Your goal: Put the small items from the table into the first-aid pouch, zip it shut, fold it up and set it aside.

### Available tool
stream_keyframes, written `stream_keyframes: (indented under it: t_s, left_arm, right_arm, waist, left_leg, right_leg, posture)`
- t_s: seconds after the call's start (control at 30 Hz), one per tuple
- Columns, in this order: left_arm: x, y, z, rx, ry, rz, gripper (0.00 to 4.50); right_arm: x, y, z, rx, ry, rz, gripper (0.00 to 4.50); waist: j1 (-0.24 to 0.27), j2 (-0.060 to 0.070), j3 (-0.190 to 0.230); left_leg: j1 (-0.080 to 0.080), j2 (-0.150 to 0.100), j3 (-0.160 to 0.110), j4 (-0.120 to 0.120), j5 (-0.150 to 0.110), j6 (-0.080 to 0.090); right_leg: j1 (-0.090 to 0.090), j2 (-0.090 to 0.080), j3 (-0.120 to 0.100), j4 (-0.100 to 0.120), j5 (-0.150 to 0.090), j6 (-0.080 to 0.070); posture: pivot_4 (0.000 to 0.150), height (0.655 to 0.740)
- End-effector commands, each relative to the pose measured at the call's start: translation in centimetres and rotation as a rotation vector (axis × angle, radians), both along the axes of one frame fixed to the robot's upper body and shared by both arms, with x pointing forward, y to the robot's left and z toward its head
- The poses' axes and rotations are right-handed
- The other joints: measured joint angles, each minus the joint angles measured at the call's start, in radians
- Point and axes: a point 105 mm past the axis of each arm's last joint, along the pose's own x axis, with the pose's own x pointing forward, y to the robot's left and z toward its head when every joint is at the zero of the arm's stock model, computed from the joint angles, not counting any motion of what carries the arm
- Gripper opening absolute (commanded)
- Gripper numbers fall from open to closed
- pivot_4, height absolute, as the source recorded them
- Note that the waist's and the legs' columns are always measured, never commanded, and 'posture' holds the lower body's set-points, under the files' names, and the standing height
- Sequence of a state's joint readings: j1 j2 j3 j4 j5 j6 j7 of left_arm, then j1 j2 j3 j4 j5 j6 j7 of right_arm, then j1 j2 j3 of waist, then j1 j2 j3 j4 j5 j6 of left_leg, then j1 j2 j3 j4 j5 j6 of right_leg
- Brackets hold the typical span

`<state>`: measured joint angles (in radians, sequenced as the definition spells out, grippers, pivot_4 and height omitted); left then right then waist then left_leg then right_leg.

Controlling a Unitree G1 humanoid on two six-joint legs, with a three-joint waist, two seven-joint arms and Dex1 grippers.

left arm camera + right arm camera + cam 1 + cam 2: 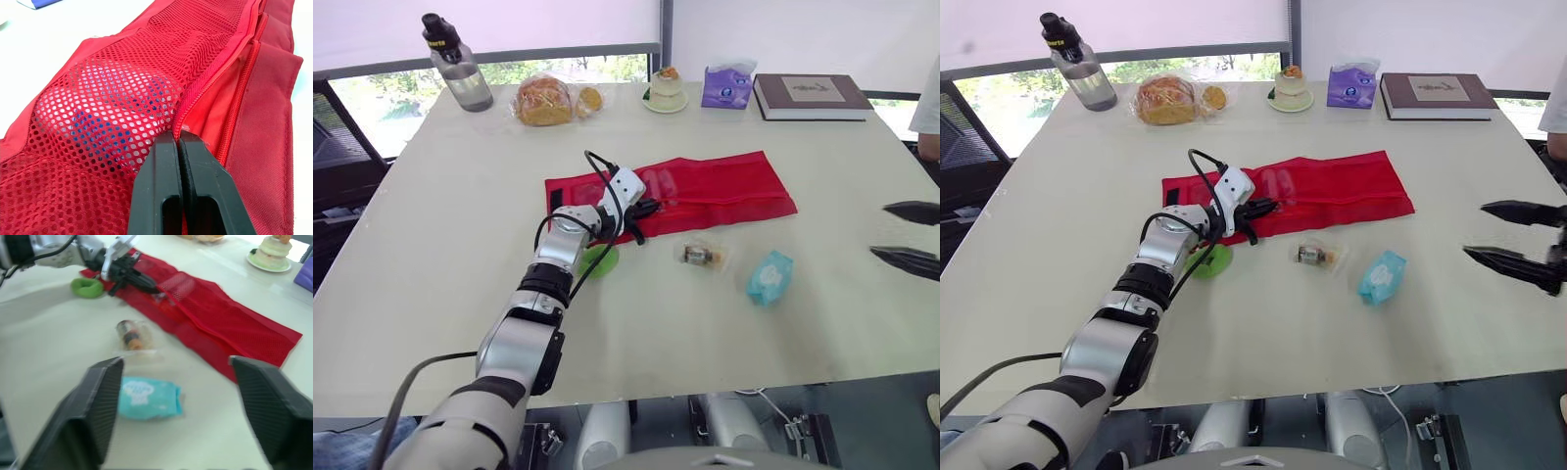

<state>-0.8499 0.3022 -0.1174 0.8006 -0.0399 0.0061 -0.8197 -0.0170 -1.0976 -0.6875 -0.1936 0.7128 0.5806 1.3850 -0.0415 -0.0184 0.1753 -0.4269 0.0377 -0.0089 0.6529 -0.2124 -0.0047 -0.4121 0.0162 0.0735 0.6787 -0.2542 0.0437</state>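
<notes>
Early going, by my reading: one thing looks packed and three are left out. At the pouch's 7 o'clock a green ring point(600, 260) lies on the table point(440, 245), partly under the left wrist and not yet loaded. Just right of it the left gripper point(651, 207) rests on the near left part of the red pouch point(724, 186), jaws closed with their tips at the zip point(215, 73) of a mesh pocket; I cannot tell whether they pinch the pull. Behind that mesh sits a white-and-blue item point(98, 112), so one piece seems to be in already, while the zip ahead of the tips gapes open. The pouch lies flat and unfolded at the table's middle, stretching toward 3 o'clock. At its 6 o'clock, just off the fabric's near edge, a small clear packet point(701, 256) waits, and at about 5 o'clock a teal wipes pack point(770, 276) lies a little farther right. At the table's 3 o'clock edge the right gripper point(1475, 230) hovers with jaws wide apart and nothing between them, pointed toward the wipes. Loading those three, zipping, folding and setting aside are all not yet done.
</notes>
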Motion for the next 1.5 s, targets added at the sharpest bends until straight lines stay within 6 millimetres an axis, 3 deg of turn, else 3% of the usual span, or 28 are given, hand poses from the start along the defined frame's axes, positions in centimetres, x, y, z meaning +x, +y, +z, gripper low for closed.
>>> stream_keyframes:
  t_s: [0.03,0.27,0.47,0.63,0.7,0.8,1.03,1.2,1.33,1.4,1.5]
  left_arm:
    - [0.3,0.2,1.0,0.004,-0.033,-0.005,0.00]
    - [0.3,0.1,0.8,0.021,-0.029,-0.025,0.00]
    - [0.2,-0.1,0.5,0.018,-0.025,-0.029,0.00]
    - [0.0,-0.4,0.4,0.019,-0.026,-0.038,0.00]
    - [0.0,-0.4,0.5,0.016,-0.027,-0.035,0.00]
    - [-0.1,-0.5,0.4,0.025,-0.027,-0.041,0.00]
    - [-0.2,-0.6,0.4,0.032,-0.031,-0.048,0.00]
    - [-0.2,-0.7,0.6,0.031,-0.036,-0.052,0.00]
    - [-0.2,-0.5,0.7,0.031,-0.039,-0.043,0.00]
    - [-0.2,-0.4,0.6,0.033,-0.038,-0.042,0.00]
    - [-0.4,-0.4,0.5,0.039,-0.034,-0.047,0.00]
  right_arm:
    - [-1.5,0.3,1.5,-0.015,0.008,0.082,4.45]
    - [-2.1,0.8,1.8,-0.052,0.024,0.128,4.45]
    - [0.6,1.5,-1.5,-0.086,0.050,0.057,4.45]
    - [3.0,4.3,-5.0,-0.121,0.041,0.082,4.45]
    - [4.6,5.5,-6.5,-0.210,-0.021,0.065,4.45]
    - [5.9,8.4,-8.2,-0.266,-0.030,0.125,4.45]
    - [8.8,13.2,-10.7,-0.339,0.011,0.133,4.45]
    - [10.1,15.1,-11.6,-0.366,0.041,0.119,4.45]
    - [10.1,16.4,-12.3,-0.353,0.051,0.124,3.29]
    - [9.9,16.7,-12.4,-0.353,0.054,0.133,2.22]
    - [9.7,17.0,-12.5,-0.346,0.050,0.145,1.00]
  waist:
    - [0.001,0.000,0.000]
    - [0.001,0.000,0.000]
    - [0.001,0.000,0.000]
    - [0.001,0.000,0.000]
    - [0.001,0.000,0.000]
    - [0.002,0.000,0.000]
    - [0.004,0.000,0.000]
    - [0.008,0.000,0.000]
    - [0.006,0.000,0.000]
    - [0.006,0.000,0.000]
    - [0.006,0.000,0.000]
  left_leg:
    - [0.000,0.000,0.000,0.000,0.000,0.000]
    - [0.000,0.000,0.000,0.000,0.000,0.000]
    - [0.000,0.000,0.000,0.000,0.000,0.000]
    - [0.000,0.000,0.000,0.000,0.000,0.000]
    - [0.000,0.000,0.000,0.000,0.000,0.000]
    - [0.000,0.000,0.000,0.001,0.000,0.000]
    - [-0.001,0.000,-0.001,0.001,0.000,0.000]
    - [-0.002,0.000,-0.002,0.001,0.000,0.000]
    - [-0.002,0.000,-0.002,0.001,0.000,0.000]
    - [-0.002,0.000,-0.002,0.001,0.000,0.000]
    - [-0.002,0.000,-0.002,0.001,0.000,0.000]
  right_leg:
    - [0.000,0.000,0.000,0.000,0.000,0.000]
    - [0.000,0.000,0.000,0.000,0.000,0.000]
    - [0.000,0.000,0.000,0.000,0.000,0.000]
    - [0.000,0.000,0.000,0.001,0.000,0.000]
    - [0.000,0.000,0.000,0.001,0.000,0.000]
    - [0.000,0.000,0.000,0.001,0.000,0.000]
    - [0.000,0.000,-0.001,0.000,0.001,-0.001]
    - [-0.001,0.000,-0.002,0.000,0.002,-0.004]
    - [-0.001,-0.001,-0.002,0.001,0.002,-0.004]
    - [-0.001,0.000,-0.002,0.001,0.002,-0.004]
    - [-0.001,-0.001,-0.002,0.001,0.002,-0.004]
  posture:
    - [0.150,0.7400]
    - [0.150,0.7400]
    - [0.150,0.7400]
    - [0.150,0.7400]
    - [0.150,0.7400]
    - [0.150,0.7400]
    - [0.150,0.7400]
    - [0.150,0.7400]
    - [0.150,0.7400]
    - [0.150,0.7400]
    - [0.150,0.7400]
